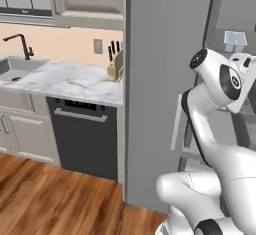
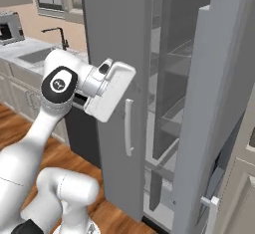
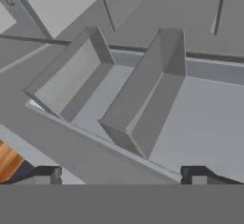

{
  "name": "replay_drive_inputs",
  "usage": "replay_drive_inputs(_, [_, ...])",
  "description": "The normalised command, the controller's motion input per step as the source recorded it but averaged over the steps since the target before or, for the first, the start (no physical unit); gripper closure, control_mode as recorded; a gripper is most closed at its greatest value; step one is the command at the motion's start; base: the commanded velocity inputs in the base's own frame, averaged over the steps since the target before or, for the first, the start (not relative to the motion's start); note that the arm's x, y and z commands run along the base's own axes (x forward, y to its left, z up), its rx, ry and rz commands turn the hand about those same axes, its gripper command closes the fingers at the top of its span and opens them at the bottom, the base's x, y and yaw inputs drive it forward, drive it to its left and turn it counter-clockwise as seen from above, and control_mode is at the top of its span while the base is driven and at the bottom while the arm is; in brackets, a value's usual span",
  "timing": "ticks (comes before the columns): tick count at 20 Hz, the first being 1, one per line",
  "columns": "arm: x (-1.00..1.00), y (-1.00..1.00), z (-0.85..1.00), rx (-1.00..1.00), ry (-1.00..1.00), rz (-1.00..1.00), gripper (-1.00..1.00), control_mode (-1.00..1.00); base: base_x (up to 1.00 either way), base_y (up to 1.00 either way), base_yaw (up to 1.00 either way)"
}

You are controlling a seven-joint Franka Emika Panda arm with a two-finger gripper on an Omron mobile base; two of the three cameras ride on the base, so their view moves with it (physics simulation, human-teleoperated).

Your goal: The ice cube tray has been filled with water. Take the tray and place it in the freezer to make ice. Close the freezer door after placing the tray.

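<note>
The pale blue ice cube tray [image 1: 235, 39] lies on an upper shelf inside the open freezer [image 2: 172, 93]. It is too small to make out the water in its cells. The freezer door [image 2: 214, 103] stands swung wide open at the right, its edge toward the base. My gripper [image 3: 121, 175] is open with nothing between its fingertips [image 3: 47, 174]. It faces the grey bins [image 3: 138, 99] on the inside of that door. My white hand [image 2: 110, 91] hangs in front of the closed plain fridge door [image 2: 117, 54], outside the compartment and apart from the tray.
The plain door carries a white vertical handle [image 2: 128, 127]. Left of the fridge are a black dishwasher [image 1: 85, 136], a marble counter [image 1: 70, 81] with a knife block [image 1: 115, 65], and a sink [image 1: 12, 69] with a black faucet. Wooden floor [image 1: 55, 199] lies below.
</note>
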Motion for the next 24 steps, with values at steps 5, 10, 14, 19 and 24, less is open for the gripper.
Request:
replay_drive_inputs(5, [0.00, 0.00, 0.00, 0.00, 0.00, 0.00, -1.00, 1.00, -0.34, 0.14, -0.37])
replay_drive_inputs(10, [0.00, 0.00, 0.00, 0.00, 0.00, 0.00, -1.00, 1.00, -0.45, 0.11, -0.37])
replay_drive_inputs(14, [0.00, 0.00, 0.00, 0.00, 0.00, 0.00, -1.00, 1.00, -0.45, 0.21, -0.34])
replay_drive_inputs(19, [0.00, 0.00, 0.00, 0.00, 0.00, 0.00, -1.00, 1.00, -0.57, 0.22, -0.31])
replay_drive_inputs(24, [0.00, 0.00, 0.00, 0.00, 0.00, 0.00, -1.00, 1.00, -0.25, 0.38, -0.16])
